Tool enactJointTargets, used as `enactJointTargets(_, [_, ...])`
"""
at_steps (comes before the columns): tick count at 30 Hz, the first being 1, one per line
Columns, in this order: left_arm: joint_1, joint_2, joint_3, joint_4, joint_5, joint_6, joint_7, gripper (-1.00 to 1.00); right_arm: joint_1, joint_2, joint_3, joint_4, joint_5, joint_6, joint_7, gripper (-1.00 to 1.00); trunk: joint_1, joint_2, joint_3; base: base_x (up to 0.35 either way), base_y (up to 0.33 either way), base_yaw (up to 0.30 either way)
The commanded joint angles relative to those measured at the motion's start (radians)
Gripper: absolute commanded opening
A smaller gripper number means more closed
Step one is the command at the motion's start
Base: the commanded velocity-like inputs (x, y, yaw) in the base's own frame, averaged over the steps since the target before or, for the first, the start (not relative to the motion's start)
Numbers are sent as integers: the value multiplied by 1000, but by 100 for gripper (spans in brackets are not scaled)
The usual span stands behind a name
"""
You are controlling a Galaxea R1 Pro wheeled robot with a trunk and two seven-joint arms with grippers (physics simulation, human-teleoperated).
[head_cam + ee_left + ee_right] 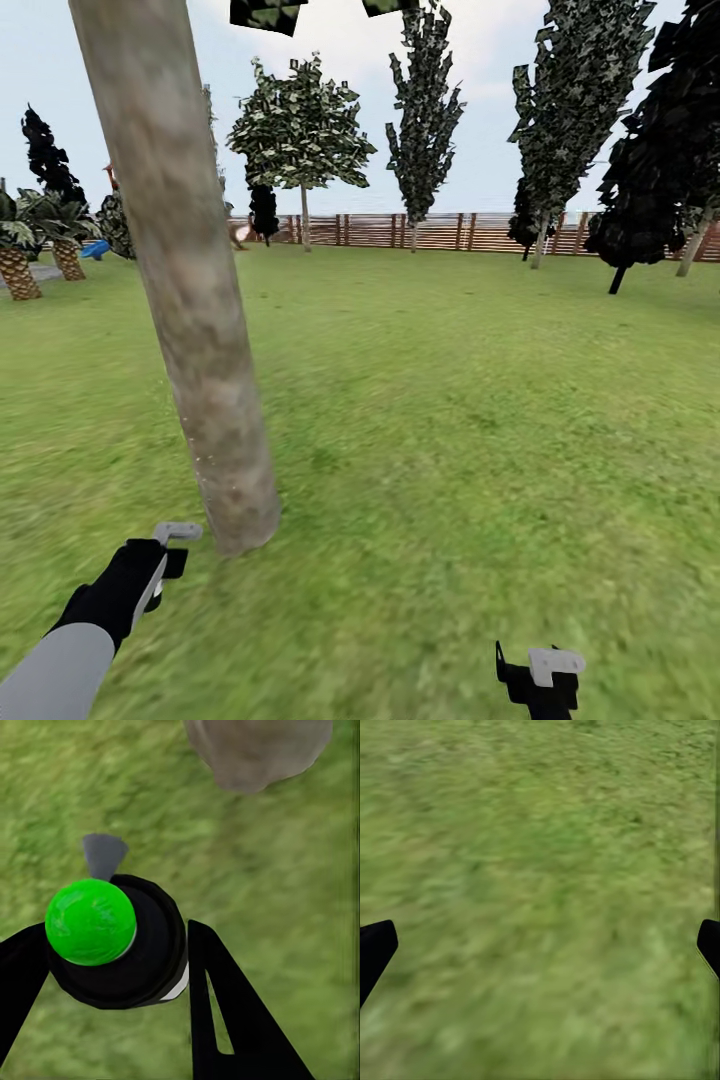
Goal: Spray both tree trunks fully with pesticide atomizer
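The left pincer [112,967] is clamped on the atomizer [124,941], a black bottle with a bright green cap and a grey nozzle; its two black fingers [225,1012] press the bottle from either side. In the head view the left pincer [160,562] sits low, with a grey part of the gripper showing just above it. Just beyond that pincer stands the trunk [185,270], a mottled grey-beige column leaning slightly; a few tiny white specks show on its lower part near the pincer. In the left wrist view the trunk [259,750] base meets the grass [285,870] a little ahead of the bottle.

The right pincer [540,945] hangs over bare grass with its fingers wide apart and holding nothing; in the head view the right pincer [540,675] is well apart from the trunk.

Far beyond both, the lawn runs to a brown fence [430,230], with another tree [303,130] and dark conifers [425,110] before it.
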Motion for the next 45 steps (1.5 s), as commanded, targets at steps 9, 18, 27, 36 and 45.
enactJointTargets(9, [0, -1, 9, -4, 4, 2, 5, -100, 0, 0, 0, 0, 0, 0, 0, 100, 0, 0, 0, -43, -273, 0])
enactJointTargets(18, [2, -1, 8, 12, 76, 0, 12, -100, 0, 2, 0, 1, 0, 0, 0, 100, 0, 0, 0, 83, -251, 166])
enactJointTargets(27, [2, -2, 7, 13, 80, 0, 11, -100, 0, 2, 0, 1, 0, 1, 0, 100, 0, 0, 0, 163, -226, 241])
enactJointTargets(36, [2, -2, 7, 13, 80, 0, 10, -100, 0, 2, 0, 2, 0, 1, 0, 100, 0, 0, 0, 6, -270, 14])
enactJointTargets(45, [2, -1, 7, 13, 79, 0, 10, -100, 0, 2, 0, 2, 0, 0, 0, 100, 0, 0, 0, 0, -272, 227])
